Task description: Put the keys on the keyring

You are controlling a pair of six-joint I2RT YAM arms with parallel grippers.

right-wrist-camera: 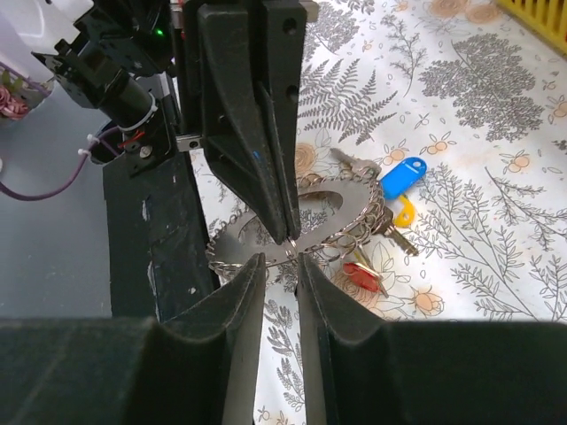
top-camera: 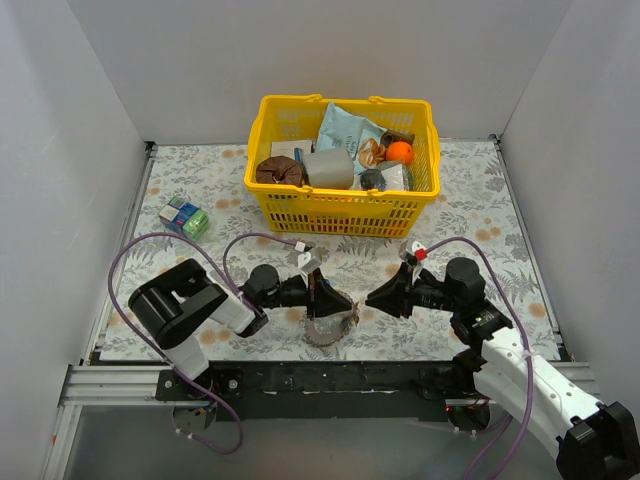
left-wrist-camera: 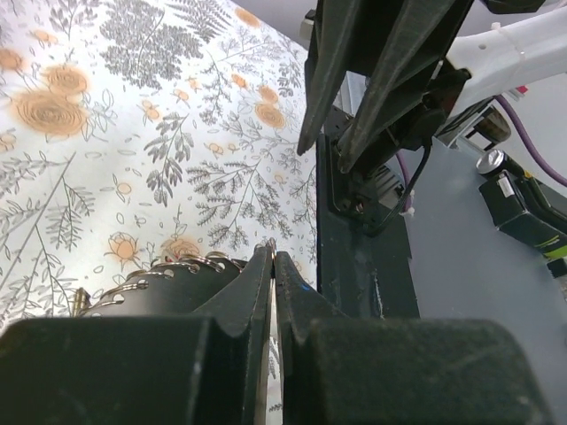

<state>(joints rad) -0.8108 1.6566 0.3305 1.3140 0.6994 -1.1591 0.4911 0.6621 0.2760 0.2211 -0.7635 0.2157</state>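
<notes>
Keyring [right-wrist-camera: 341,202] being steadied: left tool [right-wrist-camera: 288,232] clamped on rim, right tool [right-wrist-camera: 282,262] slightly agape at rim. Next, likely: careful pinch; keys [right-wrist-camera: 403,175] lie beside

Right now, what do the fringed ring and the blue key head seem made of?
Fringed ring: likely metal, silvery and shiny, with glinting wire loops on its rim. Blue key head: probably plastic, smooth, evenly coloured, slightly glossy.

Plain pale walls [top-camera: 300,60] box in three sides of the surface [top-camera: 520,200]. Its cloth [top-camera: 200,170] is printed with grey ferns and orange blossoms, under soft, even light.
</notes>
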